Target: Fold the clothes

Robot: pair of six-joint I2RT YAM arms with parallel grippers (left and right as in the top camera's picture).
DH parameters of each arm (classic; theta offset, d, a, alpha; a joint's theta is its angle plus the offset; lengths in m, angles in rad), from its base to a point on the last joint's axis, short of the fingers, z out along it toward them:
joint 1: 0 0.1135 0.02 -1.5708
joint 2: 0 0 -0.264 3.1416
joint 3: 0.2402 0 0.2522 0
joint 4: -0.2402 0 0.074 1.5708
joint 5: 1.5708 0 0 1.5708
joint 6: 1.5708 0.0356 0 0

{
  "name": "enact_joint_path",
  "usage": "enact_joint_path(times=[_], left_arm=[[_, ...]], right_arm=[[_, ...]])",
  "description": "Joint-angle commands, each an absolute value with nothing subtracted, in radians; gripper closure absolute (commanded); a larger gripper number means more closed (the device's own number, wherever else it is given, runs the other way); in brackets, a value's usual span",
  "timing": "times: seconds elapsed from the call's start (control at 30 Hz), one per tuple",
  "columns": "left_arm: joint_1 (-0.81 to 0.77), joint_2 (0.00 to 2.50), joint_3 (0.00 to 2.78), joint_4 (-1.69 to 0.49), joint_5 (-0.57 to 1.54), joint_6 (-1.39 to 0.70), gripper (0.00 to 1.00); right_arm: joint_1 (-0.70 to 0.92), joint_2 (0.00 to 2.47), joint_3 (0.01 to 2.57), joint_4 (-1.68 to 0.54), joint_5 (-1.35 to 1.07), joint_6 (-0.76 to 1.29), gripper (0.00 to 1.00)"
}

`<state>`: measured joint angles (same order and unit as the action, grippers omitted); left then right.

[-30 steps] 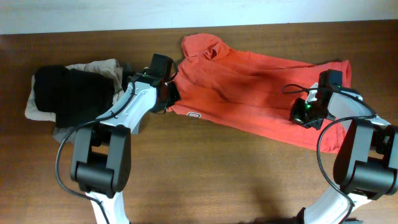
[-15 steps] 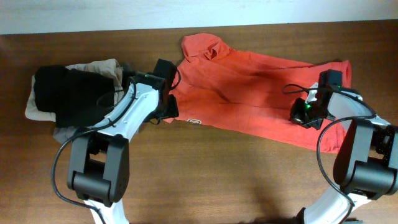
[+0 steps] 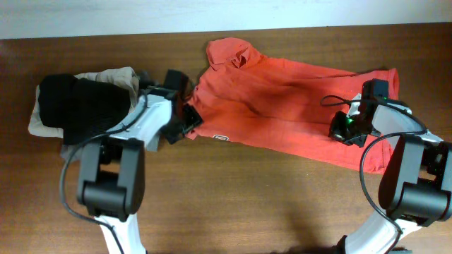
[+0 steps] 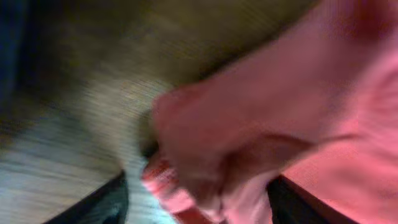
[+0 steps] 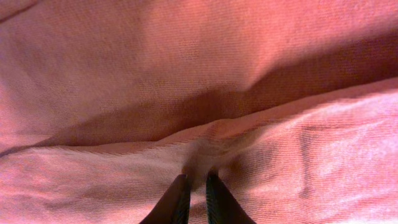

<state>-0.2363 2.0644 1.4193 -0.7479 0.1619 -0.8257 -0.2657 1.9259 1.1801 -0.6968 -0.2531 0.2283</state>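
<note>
At the left of the overhead frame I saw a stack of garments, black over beige, sitting on the table. Just right of it, my left hand was at the left edge of the red-orange shirt. The left wrist view was badly blurred, but the two dark fingers showed far apart in the bottom corners, with a bunched lump of the shirt's edge between them. I could not tell whether they had any grip on it.

The shirt lay spread and rumpled across the upper middle of the frame, reaching towards the right side, with a small white tag at its lower left hem. On the right part of the shirt, my right hand was pressed down into the cloth. Its wrist view showed the fingers almost together, resting on the fabric, with a ridge of it beyond their tips.
</note>
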Motion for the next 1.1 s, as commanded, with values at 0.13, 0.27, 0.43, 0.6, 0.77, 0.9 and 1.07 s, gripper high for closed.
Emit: enact_joint_path(times=[0.13, 0.27, 0.43, 0.6, 0.77, 0.9, 1.07], left_arm=[[-0.192, 2.109, 1.392, -0.710, 0.370, -0.946, 0.44], [-0.187, 2.109, 1.391, -0.614, 0.371, -0.905, 0.51], [-0.187, 2.109, 1.392, -0.516, 0.371, -0.812, 0.69], [-0.186, 2.080, 1.392, -0.463, 0.355, -0.678, 0.71], [-0.186, 1.989, 1.392, -0.518, 0.205, -0.581, 0.40], [-0.186, 1.937, 1.392, -0.598, 0.139, -0.581, 0.29], [-0.189, 1.946, 1.384, -0.670, 0.286, -0.678, 0.28]], right_arm=[[-0.255, 1.971, 1.152, -0.699, -0.224, 0.225, 0.84], [-0.255, 1.971, 1.152, -0.699, -0.224, 0.225, 0.84], [-0.255, 1.971, 1.152, -0.700, -0.224, 0.224, 0.84], [-0.255, 1.971, 1.152, -0.699, -0.224, 0.224, 0.85], [-0.255, 1.971, 1.152, -0.699, -0.224, 0.224, 0.84], [-0.255, 1.971, 1.152, -0.698, -0.224, 0.224, 0.84], [-0.255, 1.971, 1.152, -0.692, -0.223, 0.224, 0.84]])
